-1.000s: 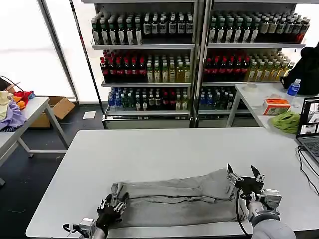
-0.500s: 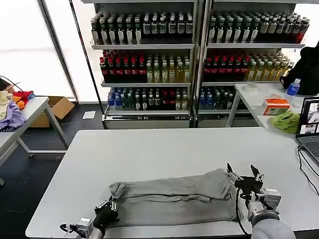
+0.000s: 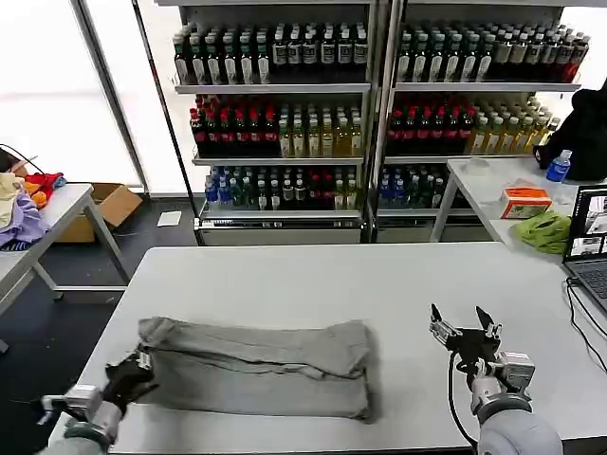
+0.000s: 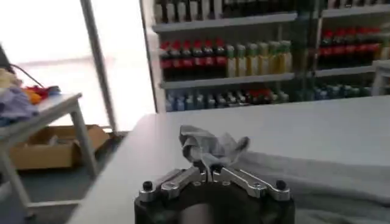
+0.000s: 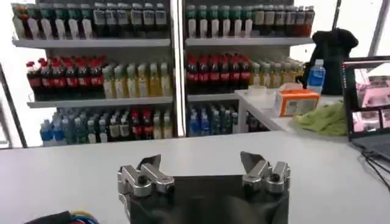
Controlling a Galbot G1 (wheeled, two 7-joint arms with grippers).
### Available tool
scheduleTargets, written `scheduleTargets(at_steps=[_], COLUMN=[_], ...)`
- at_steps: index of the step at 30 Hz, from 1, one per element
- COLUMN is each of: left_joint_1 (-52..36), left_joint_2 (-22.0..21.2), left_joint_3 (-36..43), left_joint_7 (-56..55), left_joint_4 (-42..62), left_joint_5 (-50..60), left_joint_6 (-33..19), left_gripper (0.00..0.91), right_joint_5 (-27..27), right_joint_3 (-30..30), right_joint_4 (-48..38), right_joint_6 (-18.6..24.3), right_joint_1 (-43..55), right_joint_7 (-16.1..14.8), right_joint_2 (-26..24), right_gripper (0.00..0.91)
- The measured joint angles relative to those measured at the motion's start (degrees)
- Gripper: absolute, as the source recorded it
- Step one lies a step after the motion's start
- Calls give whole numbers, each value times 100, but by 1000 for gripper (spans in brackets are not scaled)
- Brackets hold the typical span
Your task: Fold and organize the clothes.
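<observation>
Folding the soft light grey T-shirt (image 3: 251, 365) is partly done.
It lies as a long folded strip near the tabletop's (image 3: 313, 275) front edge; the left pincer (image 3: 133, 372) pinches its left end, the right pincer (image 3: 463, 332) hangs open nearby. More folds are probably needed.

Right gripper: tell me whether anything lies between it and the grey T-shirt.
Nothing visible does. The right gripper, open, hovers over bare table beside the grey T-shirt; the left gripper is shut on the shirt's far end.
</observation>
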Motion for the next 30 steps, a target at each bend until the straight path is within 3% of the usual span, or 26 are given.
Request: scheduleTargets(at_steps=[6,11,30], left_joint_1=[47,106,-481], left_joint_2=[367,402,173], left_joint_3=[-453,-347,1896], left_joint_7=[14,-30,-183], left_joint_4=[-68,-339,-463], left_joint_5=[-74,80,502], left_joint_6=[98,208,818], left_gripper=[0,0,0], right_joint_5=[-4,-41,-329], right_joint_3=[5,42,420], right_joint_4=[-16,19,302], right_joint_6=[12,10,-11], right_joint_1=[43,4,-529], right_joint_7=[6,-4,-39], right_joint_2=[62,132,515], right_gripper=[907,907,907])
